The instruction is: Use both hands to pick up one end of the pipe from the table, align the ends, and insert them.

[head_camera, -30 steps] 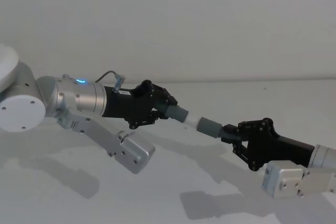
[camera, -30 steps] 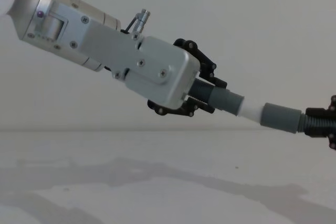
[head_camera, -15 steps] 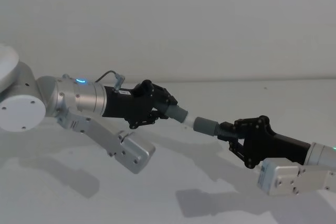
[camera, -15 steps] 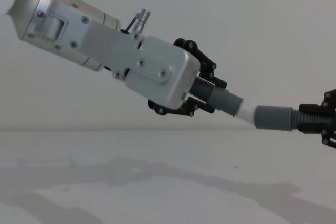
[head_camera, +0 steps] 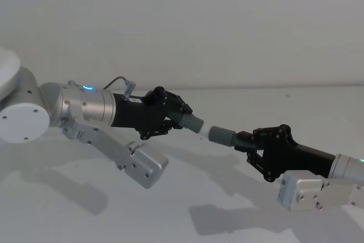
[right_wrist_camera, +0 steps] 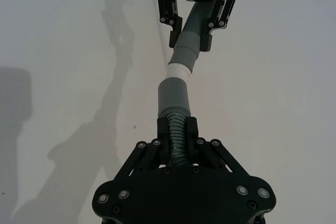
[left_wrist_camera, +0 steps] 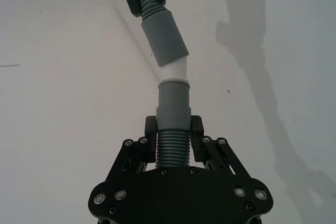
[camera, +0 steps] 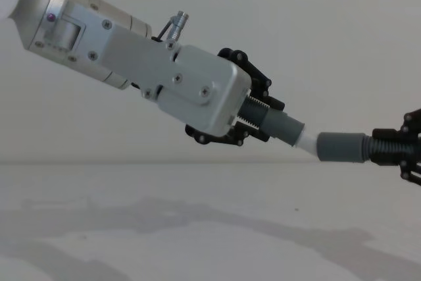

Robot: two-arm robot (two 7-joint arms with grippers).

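Holding the pipe halves in mid-air above the table [head_camera: 187,197], the left gripper [head_camera: 170,119] and right gripper [head_camera: 257,145] are each clamping a ribbed section. The white tip [left_wrist_camera: 172,71] is entering the other cuff [left_wrist_camera: 164,38] crooked, so pushing on risks jamming or buckling.

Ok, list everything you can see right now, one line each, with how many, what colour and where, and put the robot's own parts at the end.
Dark grey ribbed flexible hose pieces: two, one in each tool, held above the table.
Smooth grey cylindrical cuffs: two, meeting at a slight angle between the tools.
Narrow white tip: one, on the left piece's cuff, partly inside the right piece's cuff.
Wide plain white table: one, below both arms, with their shadows on it.
Left black two-finger tool: one, shut on its hose piece, on a silver-grey arm.
Right black two-finger tool: one, shut on its hose piece, on a silver-grey arm.
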